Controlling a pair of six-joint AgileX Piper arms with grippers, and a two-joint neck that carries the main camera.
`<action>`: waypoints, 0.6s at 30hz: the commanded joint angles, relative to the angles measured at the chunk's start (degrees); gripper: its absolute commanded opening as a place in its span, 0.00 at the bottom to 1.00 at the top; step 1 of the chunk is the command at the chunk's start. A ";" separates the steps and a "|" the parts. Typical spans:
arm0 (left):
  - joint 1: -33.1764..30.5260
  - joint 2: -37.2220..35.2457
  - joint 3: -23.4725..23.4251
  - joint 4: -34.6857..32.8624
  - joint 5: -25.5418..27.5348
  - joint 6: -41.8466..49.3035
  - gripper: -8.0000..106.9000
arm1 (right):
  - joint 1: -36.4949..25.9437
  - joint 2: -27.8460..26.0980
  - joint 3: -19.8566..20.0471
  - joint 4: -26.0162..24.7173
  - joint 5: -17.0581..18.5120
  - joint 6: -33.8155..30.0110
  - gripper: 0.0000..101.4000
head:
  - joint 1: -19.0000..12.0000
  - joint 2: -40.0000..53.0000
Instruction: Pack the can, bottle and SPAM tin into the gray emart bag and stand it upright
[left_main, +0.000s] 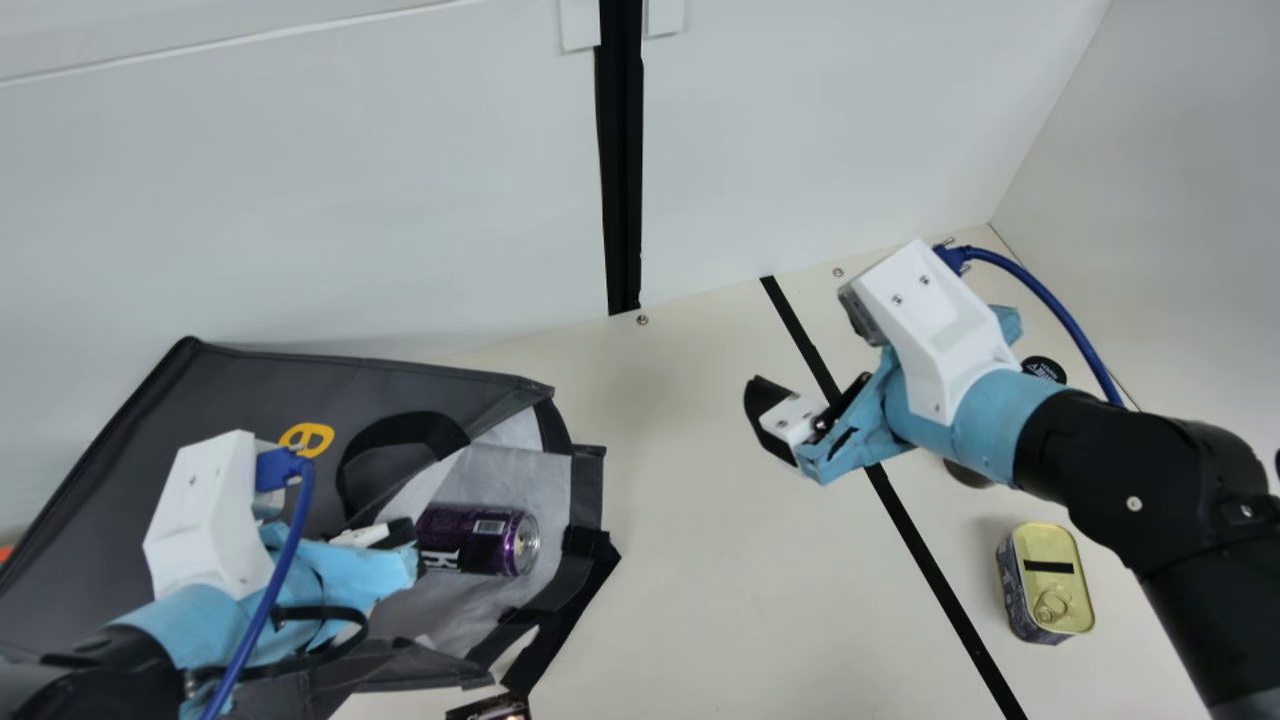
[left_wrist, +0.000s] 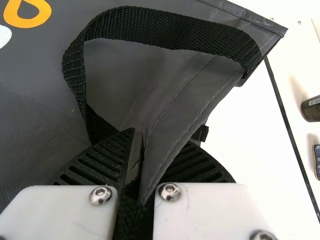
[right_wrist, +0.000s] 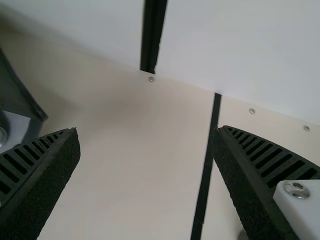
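The gray bag (left_main: 250, 390) lies on its side at the main view's left, its mouth facing right. Inside the mouth rests the purple can (left_main: 480, 540). My left gripper (left_main: 405, 535) is at the mouth beside the can; in the left wrist view the left gripper (left_wrist: 141, 150) is shut on the bag's edge (left_wrist: 175, 115), below a black handle. My right gripper (left_main: 808, 412) hangs over the table right of the bag; in the right wrist view the right gripper (right_wrist: 147, 150) is open, nothing between its fingers. The SPAM tin (left_main: 1048, 575) stands at the right. A dark cylinder (left_wrist: 312, 109), possibly the bottle, is partly cut off.
Black tape (left_main: 925, 540) crosses the table (left_main: 690, 550) between bag and tin. White walls rise behind and at the right. A black round object (left_main: 1043, 370) sits behind my right arm. Near the bag's mouth, a dark printed item (left_main: 490, 708) shows at the bottom edge.
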 joint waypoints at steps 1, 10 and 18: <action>0.00 0.00 0.00 0.00 0.00 0.00 0.00 | -0.37 -0.32 -0.21 -4.14 0.39 2.60 0.94 | -1.30 -0.14; 0.00 0.00 0.00 0.00 0.00 0.00 0.00 | -1.15 -2.08 -1.36 -15.41 2.54 11.65 0.94 | -1.30 -0.14; 0.00 0.00 0.00 0.00 0.00 0.00 0.00 | -0.76 -3.24 -3.26 -24.62 5.48 19.61 0.94 | -1.30 -0.14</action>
